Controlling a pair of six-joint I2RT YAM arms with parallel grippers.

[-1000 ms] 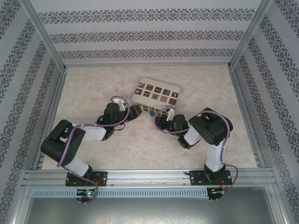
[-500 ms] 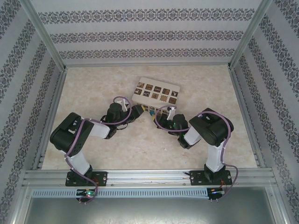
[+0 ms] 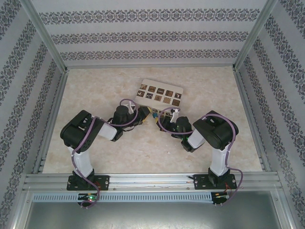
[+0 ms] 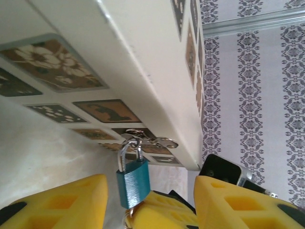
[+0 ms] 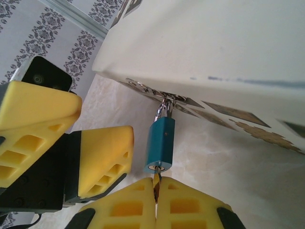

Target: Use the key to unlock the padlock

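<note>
The small blue padlock with a silvery shackle is hanging from a metal hasp at the 6 o'clock side of the cream box with brown patterned squares. The right gripper is pinching the thin dark key, which is sitting in the padlock's bottom. The left gripper is standing open just short of the padlock, its yellow fingers apart from it.

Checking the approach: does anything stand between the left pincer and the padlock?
Nothing visible does: the padlock hangs just beyond the open left pincer's tips; the right pincer holds the key at its underside.
</note>
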